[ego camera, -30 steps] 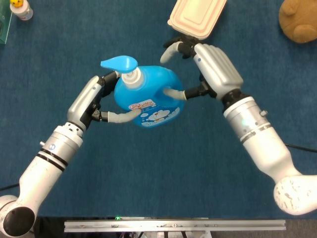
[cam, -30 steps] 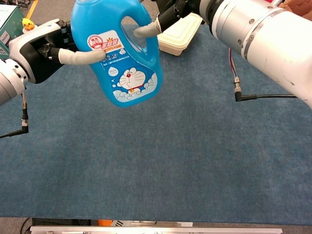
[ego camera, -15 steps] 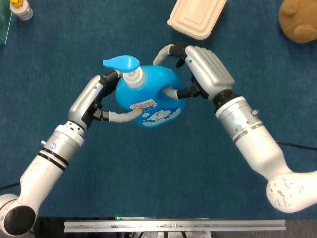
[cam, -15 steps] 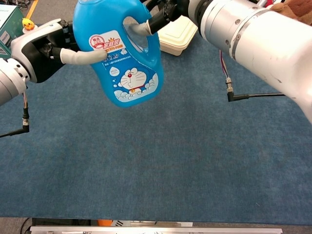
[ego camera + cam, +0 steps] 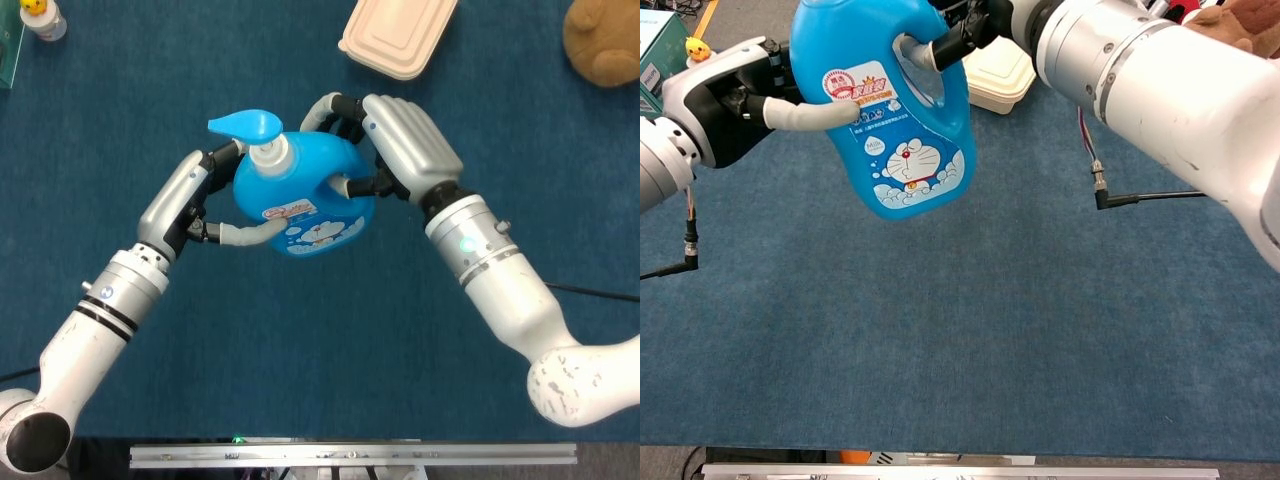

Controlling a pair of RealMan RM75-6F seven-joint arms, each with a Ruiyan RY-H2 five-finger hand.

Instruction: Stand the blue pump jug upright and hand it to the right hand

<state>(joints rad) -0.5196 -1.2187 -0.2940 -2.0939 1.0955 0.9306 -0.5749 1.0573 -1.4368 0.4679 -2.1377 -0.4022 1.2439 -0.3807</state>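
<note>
While gripped upright and clear above the blue surface (image 5: 1040,330) by the left hand (image 5: 190,205) at nine o'clock, blue pump jug (image 5: 305,195) presents its handle at three o'clock, letting the right hand (image 5: 395,150) close fingers through it for the handover.

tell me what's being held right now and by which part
The blue pump jug is held in the air by both hands: the left hand grips its body on the label side, and the right hand has fingers hooked through the handle opening.
</note>
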